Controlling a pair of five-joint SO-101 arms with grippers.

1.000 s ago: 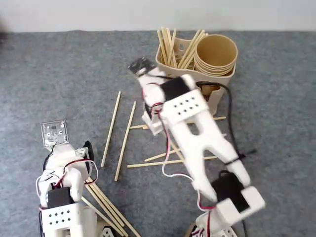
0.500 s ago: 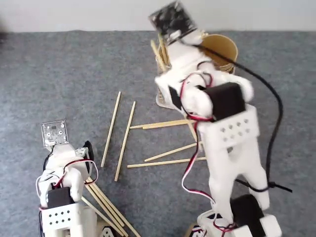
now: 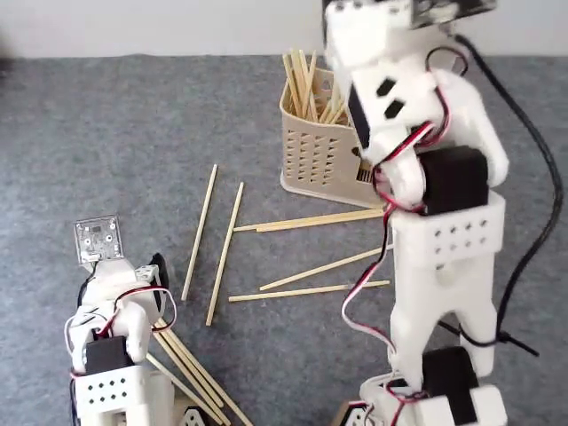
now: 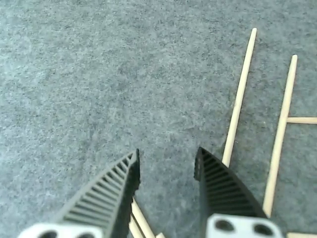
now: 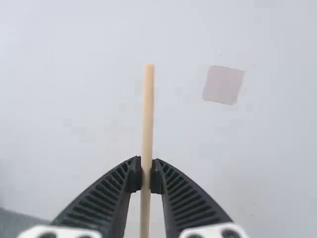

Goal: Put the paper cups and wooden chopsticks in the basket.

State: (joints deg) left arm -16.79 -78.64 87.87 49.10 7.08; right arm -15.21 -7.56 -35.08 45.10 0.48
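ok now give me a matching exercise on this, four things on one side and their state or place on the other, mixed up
Things
1. left gripper
2. right gripper
3. basket
4. loose chopsticks

States or places
a. shut on a chopstick
b. lying flat on the table
c. open, just above the table
d. holding upright chopsticks

Pairs: 1-c, 2-a, 3-d, 4-b
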